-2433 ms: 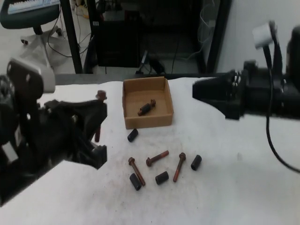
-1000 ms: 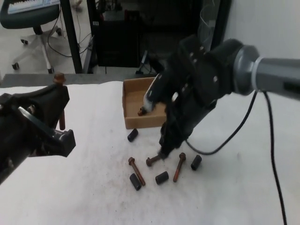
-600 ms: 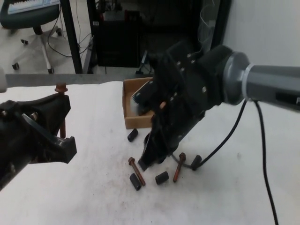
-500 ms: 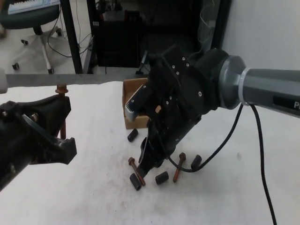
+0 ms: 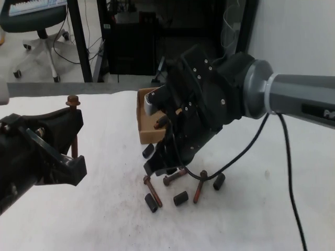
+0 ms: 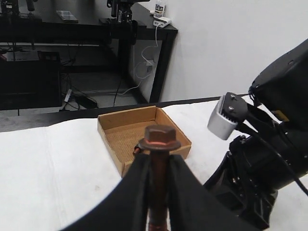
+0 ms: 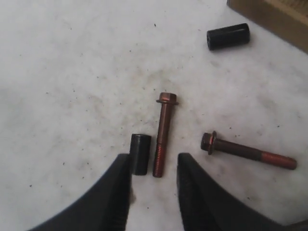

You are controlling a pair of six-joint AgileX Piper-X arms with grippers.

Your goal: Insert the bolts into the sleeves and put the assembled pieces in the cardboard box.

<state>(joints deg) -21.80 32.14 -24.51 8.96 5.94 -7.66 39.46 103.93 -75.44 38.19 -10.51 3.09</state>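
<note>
High view: one assembled piece (image 5: 159, 124) seems to be lying in the brown cardboard box (image 5: 148, 136); three rusty hex bolts (image 5: 175, 177) and four black sleeves (image 5: 180, 198) are lying loose at its six o'clock.

Left wrist view: the left gripper (image 6: 158, 168) is clamping a fourth bolt (image 6: 157, 139) upright, head up.

Right wrist view: the right gripper (image 7: 153, 178), spread wide and empty, is bracketing a sleeve (image 7: 140, 154) and the parallel bolt (image 7: 163, 130) beside it.

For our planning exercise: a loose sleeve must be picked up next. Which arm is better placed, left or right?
Right. The right claw hangs open just over a sleeve on the bench; the left claw is occupied, shut on an upright bolt.
</note>
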